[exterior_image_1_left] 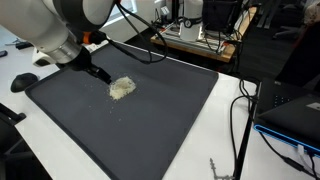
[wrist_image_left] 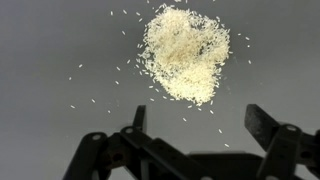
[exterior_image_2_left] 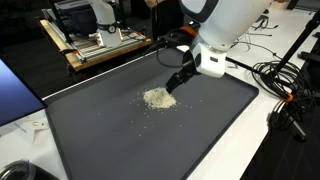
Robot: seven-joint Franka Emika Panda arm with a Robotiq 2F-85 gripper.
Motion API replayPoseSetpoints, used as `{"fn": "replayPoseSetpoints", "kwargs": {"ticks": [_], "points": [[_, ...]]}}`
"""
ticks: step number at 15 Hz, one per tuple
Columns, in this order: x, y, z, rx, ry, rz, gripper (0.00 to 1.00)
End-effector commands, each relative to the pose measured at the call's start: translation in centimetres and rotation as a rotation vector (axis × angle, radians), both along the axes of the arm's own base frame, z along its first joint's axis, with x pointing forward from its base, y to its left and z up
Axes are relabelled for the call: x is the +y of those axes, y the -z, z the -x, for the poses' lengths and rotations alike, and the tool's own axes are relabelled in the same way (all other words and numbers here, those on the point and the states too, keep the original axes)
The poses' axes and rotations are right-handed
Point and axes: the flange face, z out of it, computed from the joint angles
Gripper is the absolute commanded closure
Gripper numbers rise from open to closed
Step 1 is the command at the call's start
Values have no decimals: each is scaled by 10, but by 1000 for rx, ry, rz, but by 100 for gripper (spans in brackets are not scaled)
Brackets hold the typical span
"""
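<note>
Here, 1 rice pile (wrist_image_left: 183, 52) is lying near the middle of the tabletop (exterior_image_1_left: 150, 130), clear of all 4 edges; 1 gripper (exterior_image_2_left: 173, 88) is hanging just beside it, jaws spread apart, empty.

The arm (exterior_image_2_left: 225, 25) wears smooth, rounded white shells, with a thin black cable (exterior_image_2_left: 165, 41) trailing off near its wrist. Its gripper (wrist_image_left: 197, 120) is matte black, its fingers (wrist_image_left: 262, 125) angular bars joined at pivots.

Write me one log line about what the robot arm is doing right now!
gripper: open, empty | position: low, beside rice pile, not touching | rice pile: on dark mat, scattered at its edges
</note>
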Motion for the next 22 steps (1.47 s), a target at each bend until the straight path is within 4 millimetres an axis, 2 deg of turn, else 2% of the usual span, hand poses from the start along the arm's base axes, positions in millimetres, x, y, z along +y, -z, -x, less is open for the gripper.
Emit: {"fn": "replayPoseSetpoints", "kwargs": {"ticks": [1,7,14,17,22], "points": [[24,-5,0,16,118,127,0],[62,-11,1,-31,323,239,0],[84,-21,7,-117,536,369,0],[94,-26,11,-177,572,409,0],[105,-33,28,-238,552,395,0]]}}
